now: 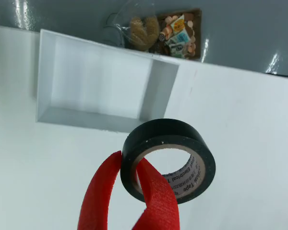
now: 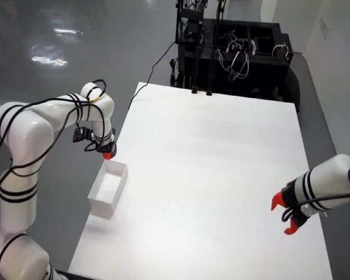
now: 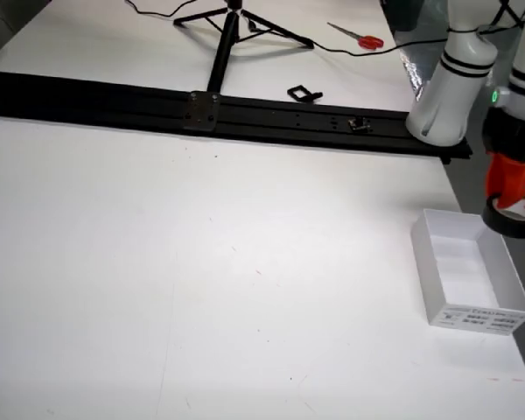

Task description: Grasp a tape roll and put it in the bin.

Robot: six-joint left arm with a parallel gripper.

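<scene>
My red gripper (image 1: 129, 191) pinches the black tape roll (image 1: 169, 158) through its rim, one finger inside the core, holding it in the air beside the white bin (image 1: 101, 81). Only the tabletop view shows the bin's label (image 3: 479, 317).

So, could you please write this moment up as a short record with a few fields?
Held item: black tape roll, one red finger through its core and one outside
Hand: red-fingered hand, closed on the tape roll
Bin: white open box, nothing visible inside
Roll versus bin: in the side view, the roll hangs by the box's far right corner, not yet inside
Surface: white table
Other arm: second arm's red hand at the table's right edge in the overhead view, holding nothing
</scene>
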